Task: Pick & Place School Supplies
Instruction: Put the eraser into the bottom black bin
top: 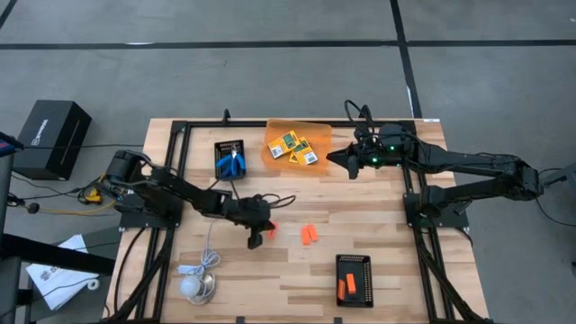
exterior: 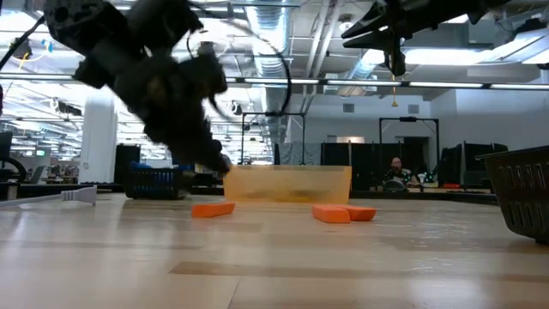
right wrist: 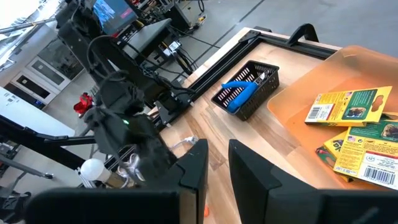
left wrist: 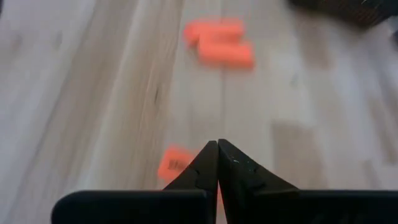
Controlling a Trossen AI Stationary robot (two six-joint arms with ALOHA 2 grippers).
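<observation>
The left gripper (left wrist: 217,163) fills the near edge of its wrist view, its two dark fingers pressed together with nothing between them, tips just above the wooden table (top: 378,216). A single orange stick (left wrist: 175,164) lies right at those tips, partly hidden behind them. In the high view only a sliver of that stick shows, beside the gripper's tip. A pair of orange sticks (top: 309,236) lies just to the right on bare wood, touching each other. Two more sticks (top: 346,287) sit in the near black tray (top: 355,280), making five in all.

The blue-handled pliers (top: 233,163) rest in the far black tray (top: 229,158). Three yellow-and-green crayon boxes (top: 295,148) overlap on a translucent orange tray (top: 297,148); the right wrist view cuts one off at its edge.

The right gripper (top: 345,159) hovers just right of that tray, fingers slightly apart and holding nothing.
</observation>
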